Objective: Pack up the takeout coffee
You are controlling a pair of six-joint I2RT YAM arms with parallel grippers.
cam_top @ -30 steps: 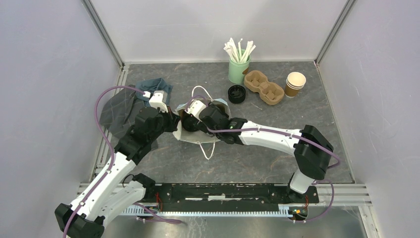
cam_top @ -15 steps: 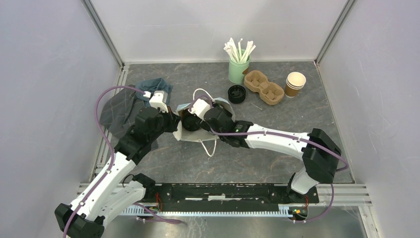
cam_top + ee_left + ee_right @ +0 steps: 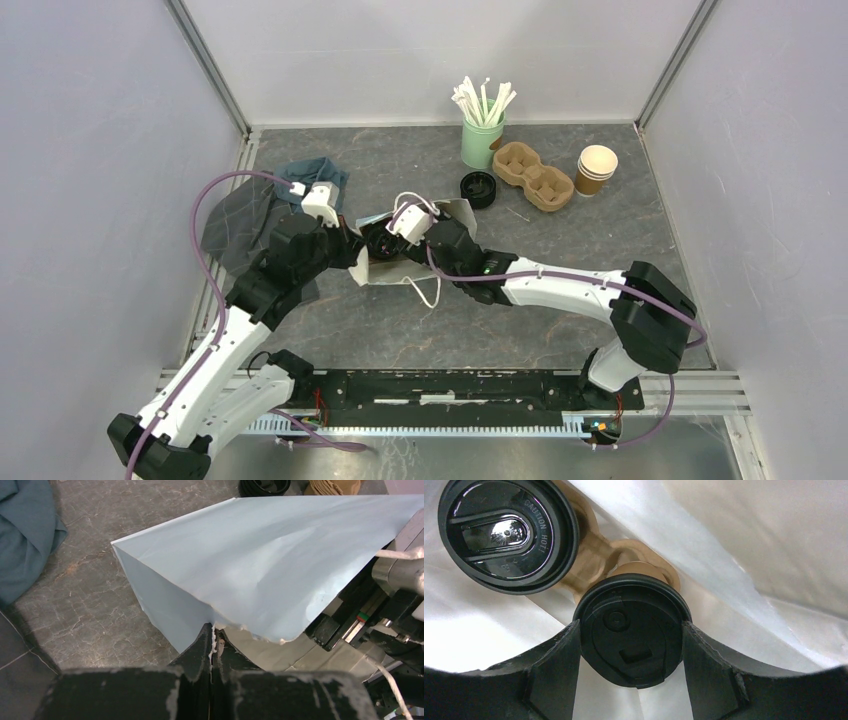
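A pale paper bag (image 3: 458, 212) with string handles lies open at mid table. My left gripper (image 3: 214, 632) is shut on the bag's (image 3: 260, 565) rim, pinching the paper edge between its fingertips and holding the mouth up. My right gripper (image 3: 631, 647) reaches inside the bag and is shut on one takeout coffee (image 3: 631, 625), a finger pressed against each side of its black lid. The second lidded coffee (image 3: 506, 532) stands beside it. Both sit in a brown pulp carrier (image 3: 596, 555). From above, the right gripper (image 3: 388, 240) hides the held cup.
At the back stand a green cup of stirrers (image 3: 482, 140), an empty pulp carrier (image 3: 533, 175), a stack of lidless brown cups (image 3: 596, 170) and a stack of black lids (image 3: 478, 189). A dark cloth (image 3: 250, 215) lies at the left.
My right arm has risen a little with the cup. The bag's far flap has lifted. The left gripper keeps its pinch in place.
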